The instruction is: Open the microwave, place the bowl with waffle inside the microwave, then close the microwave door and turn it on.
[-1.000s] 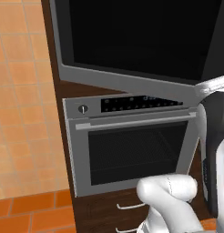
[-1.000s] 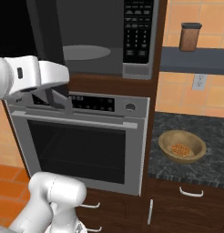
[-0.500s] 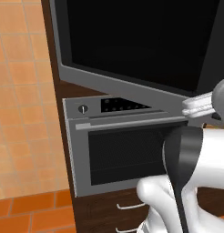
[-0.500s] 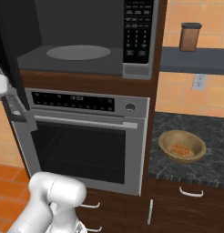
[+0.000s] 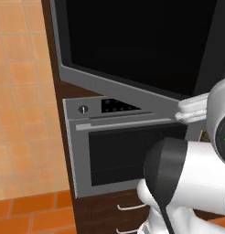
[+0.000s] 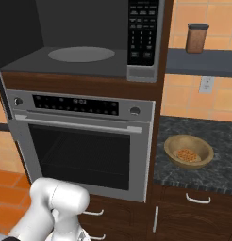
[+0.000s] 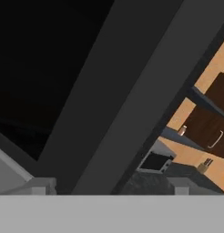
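microwave (image 6: 141, 42) stands open above the oven (image 6: 85, 141), its door (image 5: 132, 50) swung wide toward 9 o'clock and the cavity bare. bowl (image 6: 188, 150) with the waffle (image 6: 187, 154) sits on the counter (image 6: 221, 164) at 3 o'clock of the oven. gripper jaws: cannot tell whether released or clenched.

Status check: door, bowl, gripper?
Microwave door swung wide open, cavity bare. Bowl with waffle on the counter right of the oven. Gripper state unclear.
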Motion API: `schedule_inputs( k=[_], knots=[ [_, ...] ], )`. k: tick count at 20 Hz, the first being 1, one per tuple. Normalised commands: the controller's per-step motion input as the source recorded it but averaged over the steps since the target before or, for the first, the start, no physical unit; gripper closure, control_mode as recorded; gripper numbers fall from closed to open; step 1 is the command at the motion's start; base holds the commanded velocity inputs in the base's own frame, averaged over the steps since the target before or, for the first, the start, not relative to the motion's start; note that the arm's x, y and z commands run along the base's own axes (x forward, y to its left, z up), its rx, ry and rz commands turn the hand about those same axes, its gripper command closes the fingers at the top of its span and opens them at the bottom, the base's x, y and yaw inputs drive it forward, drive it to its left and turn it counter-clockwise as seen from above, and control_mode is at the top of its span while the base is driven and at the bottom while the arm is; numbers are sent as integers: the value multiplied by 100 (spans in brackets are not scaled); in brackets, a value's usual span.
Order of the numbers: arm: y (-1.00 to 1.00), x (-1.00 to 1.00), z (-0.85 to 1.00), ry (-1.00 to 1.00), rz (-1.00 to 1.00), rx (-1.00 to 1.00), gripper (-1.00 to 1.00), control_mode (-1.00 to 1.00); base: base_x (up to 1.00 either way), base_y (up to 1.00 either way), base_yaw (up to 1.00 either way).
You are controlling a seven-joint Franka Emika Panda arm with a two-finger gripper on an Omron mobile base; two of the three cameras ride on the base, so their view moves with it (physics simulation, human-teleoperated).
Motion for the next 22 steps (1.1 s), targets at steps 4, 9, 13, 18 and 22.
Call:
schedule_inputs(
  k=[4, 9, 13, 18, 22],
  knots=[
    [67, -51, 19, -6, 0, -1, -100, -100, 0, 0, 0],
    [-51, -28, 29, 0, -2, 13, -100, -100, 0, 0, 0],
    [-100, -12, 21, 0, 0, 30, -100, -100, 0, 0, 0],
    [-100, -8, 0, 0, 4, 25, -100, -100, 0, 0, 0],
    [-81, -3, -4, 0, 4, 23, -100, -100, 0, 0, 0]
  ],
)
